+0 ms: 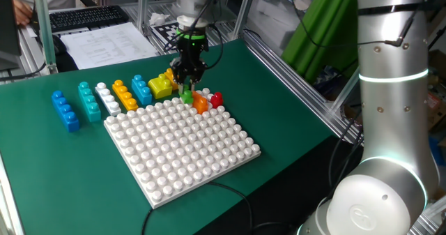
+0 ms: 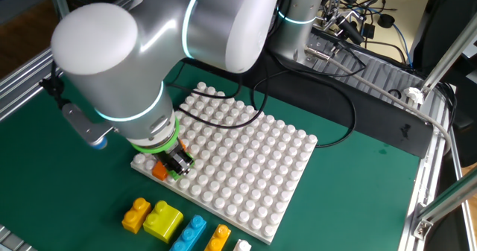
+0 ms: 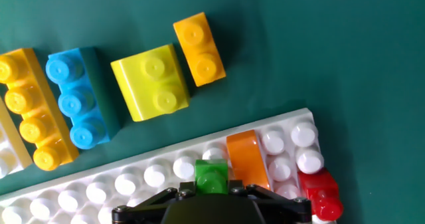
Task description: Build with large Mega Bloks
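Hovering low, tool sits over green block on baseplate edge beside orange block; jaws nearly closed around green block. Block likely light, rigid, slick plastic; pinch flat sides below stud.

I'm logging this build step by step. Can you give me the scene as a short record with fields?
baseplate: white studded plate on green table
on plate edge: orange block, red block, green block
gripper: down at green block; jaws nearly closed around it
loose beside plate: yellow block, small orange-yellow block, blue block, long orange-yellow block
farther along the row: white block, teal block, another blue block
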`<state>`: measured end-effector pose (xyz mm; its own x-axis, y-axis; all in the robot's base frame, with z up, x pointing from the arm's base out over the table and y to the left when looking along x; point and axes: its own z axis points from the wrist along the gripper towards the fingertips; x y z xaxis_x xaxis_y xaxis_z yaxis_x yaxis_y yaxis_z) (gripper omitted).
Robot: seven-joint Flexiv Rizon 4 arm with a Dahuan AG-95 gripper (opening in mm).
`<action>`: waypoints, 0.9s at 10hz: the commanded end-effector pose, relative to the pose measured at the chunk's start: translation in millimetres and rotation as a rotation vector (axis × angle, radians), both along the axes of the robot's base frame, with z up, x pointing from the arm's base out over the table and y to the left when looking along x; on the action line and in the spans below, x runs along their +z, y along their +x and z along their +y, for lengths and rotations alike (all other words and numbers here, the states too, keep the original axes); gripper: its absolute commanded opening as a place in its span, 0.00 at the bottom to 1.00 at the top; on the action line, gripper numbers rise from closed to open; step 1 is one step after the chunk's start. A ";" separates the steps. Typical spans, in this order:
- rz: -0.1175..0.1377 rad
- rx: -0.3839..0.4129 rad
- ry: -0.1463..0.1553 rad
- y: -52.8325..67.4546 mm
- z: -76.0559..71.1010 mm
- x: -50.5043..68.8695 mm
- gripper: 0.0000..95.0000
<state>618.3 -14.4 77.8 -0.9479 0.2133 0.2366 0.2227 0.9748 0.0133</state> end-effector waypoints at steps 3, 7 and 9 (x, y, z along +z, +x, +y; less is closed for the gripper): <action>-0.003 -0.013 -0.007 -2.3 -1.3 0.7 0.00; -0.002 0.128 0.013 -2.3 -1.3 0.7 0.00; -0.046 0.167 0.003 -2.3 -1.3 0.7 0.00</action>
